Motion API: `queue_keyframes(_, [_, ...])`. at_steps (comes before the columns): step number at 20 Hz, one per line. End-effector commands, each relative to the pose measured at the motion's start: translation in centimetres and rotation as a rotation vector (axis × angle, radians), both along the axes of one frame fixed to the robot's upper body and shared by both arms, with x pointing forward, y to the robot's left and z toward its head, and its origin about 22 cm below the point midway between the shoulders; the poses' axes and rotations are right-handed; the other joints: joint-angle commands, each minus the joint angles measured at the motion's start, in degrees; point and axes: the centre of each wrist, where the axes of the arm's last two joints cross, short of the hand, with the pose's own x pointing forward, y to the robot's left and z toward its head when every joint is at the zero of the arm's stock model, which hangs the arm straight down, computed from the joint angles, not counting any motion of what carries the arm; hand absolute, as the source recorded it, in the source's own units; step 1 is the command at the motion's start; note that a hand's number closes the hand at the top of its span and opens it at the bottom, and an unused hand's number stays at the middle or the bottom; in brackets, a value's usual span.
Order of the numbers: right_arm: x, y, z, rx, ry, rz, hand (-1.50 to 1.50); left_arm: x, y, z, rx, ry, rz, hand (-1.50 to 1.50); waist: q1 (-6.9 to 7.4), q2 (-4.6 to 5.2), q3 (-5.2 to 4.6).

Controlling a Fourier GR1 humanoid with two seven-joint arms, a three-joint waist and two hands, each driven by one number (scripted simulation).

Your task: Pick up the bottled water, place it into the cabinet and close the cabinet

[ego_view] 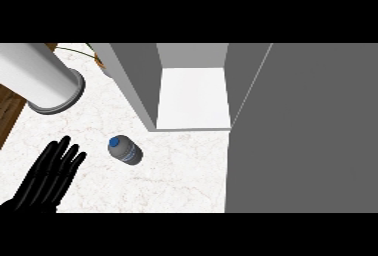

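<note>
between bottled water and open cabinet, bare counter; left robot hand flat, fingers apart.

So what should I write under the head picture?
Water bottle on the counter, open cabinet behind, left hand resting open.

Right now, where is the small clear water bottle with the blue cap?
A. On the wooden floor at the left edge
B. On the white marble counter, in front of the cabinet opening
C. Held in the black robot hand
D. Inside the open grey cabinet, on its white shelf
B: the small clear water bottle with the blue cap sits on the white marble counter, outside the open grey cabinet, apart from the open left robot hand.
</note>
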Motion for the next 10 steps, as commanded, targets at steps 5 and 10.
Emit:
queue_keyframes(5, [-2.7, 1.1, 3.6, 0.094, -0.074, 0.079, -1.5, 3.2, 1.9, -4.1, 0.063, -0.003, -0.009, -1.5, -0.1, 0.1, 0.03])
queue_keyframes(10, [-3.0, 0.2, 3.0, 0.112, -0.078, 0.089, -1.5, 5.4, 2.9, -6.5, 0.063, 0.003, -0.007, -1.5, -0.58, 0.09, 0.04])
